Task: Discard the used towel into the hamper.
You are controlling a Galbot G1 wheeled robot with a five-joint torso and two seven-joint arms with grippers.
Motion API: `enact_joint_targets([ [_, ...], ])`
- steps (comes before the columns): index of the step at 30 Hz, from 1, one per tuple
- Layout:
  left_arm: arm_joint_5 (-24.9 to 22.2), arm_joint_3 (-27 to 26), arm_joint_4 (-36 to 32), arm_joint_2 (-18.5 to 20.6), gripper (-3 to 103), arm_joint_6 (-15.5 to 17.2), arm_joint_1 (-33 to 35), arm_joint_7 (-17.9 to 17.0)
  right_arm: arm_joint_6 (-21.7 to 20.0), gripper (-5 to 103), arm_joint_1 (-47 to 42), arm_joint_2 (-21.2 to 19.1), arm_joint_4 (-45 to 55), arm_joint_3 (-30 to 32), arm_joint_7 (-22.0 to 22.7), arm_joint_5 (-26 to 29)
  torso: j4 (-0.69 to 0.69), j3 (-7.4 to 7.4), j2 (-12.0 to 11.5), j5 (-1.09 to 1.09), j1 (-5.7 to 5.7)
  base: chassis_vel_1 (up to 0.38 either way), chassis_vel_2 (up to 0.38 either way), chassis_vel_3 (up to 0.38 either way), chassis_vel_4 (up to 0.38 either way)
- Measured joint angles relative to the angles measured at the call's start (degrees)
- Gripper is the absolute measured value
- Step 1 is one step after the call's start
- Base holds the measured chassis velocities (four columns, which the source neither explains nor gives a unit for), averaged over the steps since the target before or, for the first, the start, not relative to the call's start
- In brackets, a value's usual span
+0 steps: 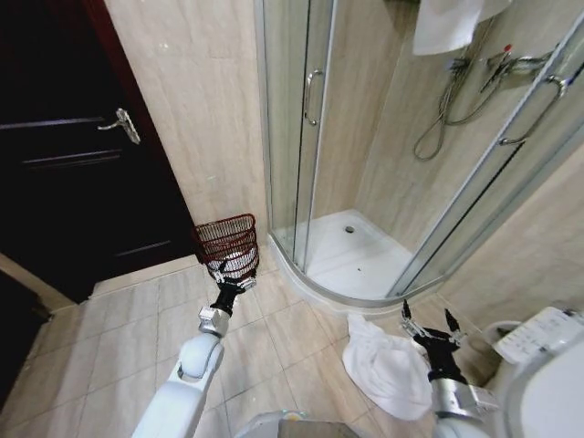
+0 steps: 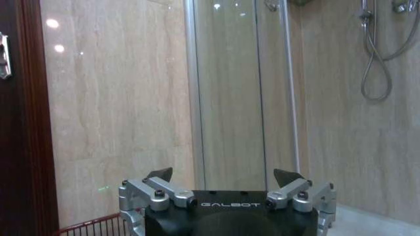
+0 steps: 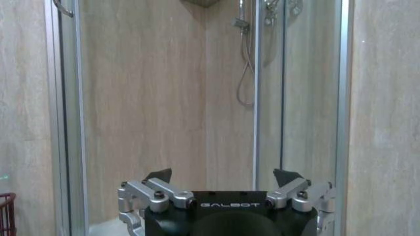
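Towel (image 1: 388, 367) lies crumpled on the floor tiles just beside your right gripper (image 1: 429, 330), whose fingers spread wide and empty for the pickup, while your left gripper (image 1: 230, 273), also wide, waits by the hamper (image 1: 228, 239) against the wall.

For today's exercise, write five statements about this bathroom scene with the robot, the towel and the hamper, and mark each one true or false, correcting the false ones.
1. The hamper stands on the floor beside the shower enclosure. True.
2. A white towel lies crumpled on the floor tiles. True.
3. The right gripper is shut on the towel. False: it is open, holding nothing, beside the towel.
4. The left gripper is open near the hamper. True.
5. The hamper is tipped over on its side. False: it stands upright with white cloth inside.
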Motion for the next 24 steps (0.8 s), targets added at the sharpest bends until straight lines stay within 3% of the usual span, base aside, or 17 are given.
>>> enact_joint_targets([
  [13,-0.83,0.53,-0.54,0.01,100,-1.1,-0.14,0.41,0.31,100,0.19,0.44,0.37,0.86,0.8,0.04,-0.03,0.0,0.0,0.0,0.0,-0.044,-0.034,-0.097,-0.044],
  [24,-1.39,1.2,0.17,-0.21,100,-1.66,-0.63,0.54,0.29,100,0.57,0.69,0.23,1.61,1.09,0.17,0.0,0.0,0.0,0.0,0.0,-0.03,-0.013,-0.004,-0.007],
])
